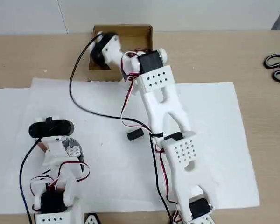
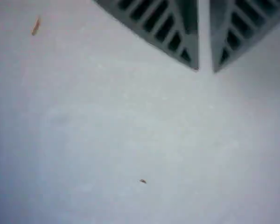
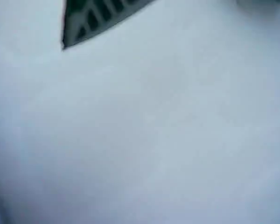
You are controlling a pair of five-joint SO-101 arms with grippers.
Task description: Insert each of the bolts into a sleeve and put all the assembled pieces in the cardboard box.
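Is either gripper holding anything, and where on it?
Left gripper: nothing, shut over bare paper. Right gripper, over the white sheet: cannot be told.

A white sheet [image 1: 210, 140] covers much of the tan table [image 1: 37, 51]; an open cardboard box [image 1: 144, 31] stands just beyond the sheet's far edge; black scissors [image 1: 277, 65] lie at the table's edge, well apart from the box. One white arm [image 1: 170, 116] stretches from the near side across the sheet, its end near the box; a small black cylinder [image 1: 135, 134] lies on the sheet just beside it; the other arm [image 1: 56, 158] sits folded over the sheet's near corner.
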